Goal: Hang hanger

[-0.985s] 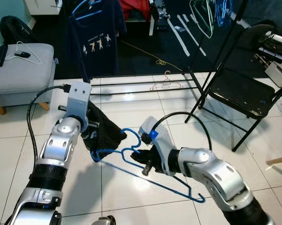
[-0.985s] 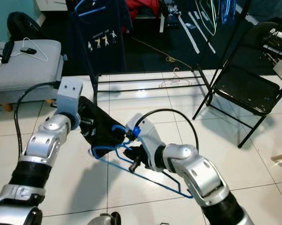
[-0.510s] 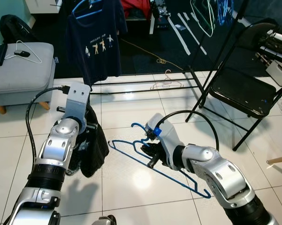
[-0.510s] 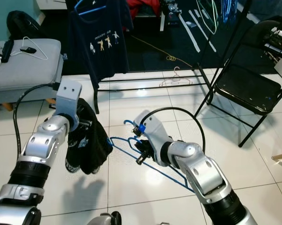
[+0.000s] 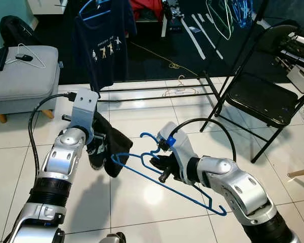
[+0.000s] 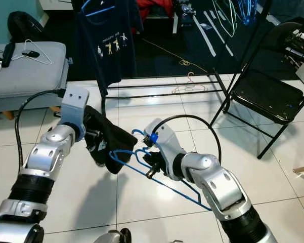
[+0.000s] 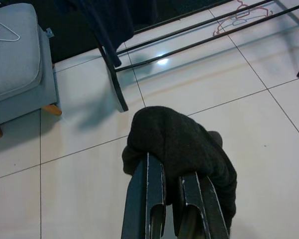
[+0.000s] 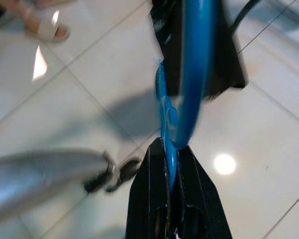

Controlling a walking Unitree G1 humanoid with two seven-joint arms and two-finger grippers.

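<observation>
You are facing open white tiled floor point(image 5: 141, 202) ahead of both arms. Beyond it, the black metal garment rack's low floor bars point(image 5: 157, 90) are crossing your path, the black folding chair point(image 5: 263, 101) is crowding the right, and the grey cushioned bench point(image 5: 20, 76) is blocking the left.

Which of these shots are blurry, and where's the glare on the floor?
Right wrist view: the blue hanger close to the lens is soft, and the silver arm is smeared; a bright spot of glare sits on the tile. Left wrist view: sharp, with glare under the rack bars. Left eye view: sharp, with a bright spot of glare on the tile below the hanger.
</observation>
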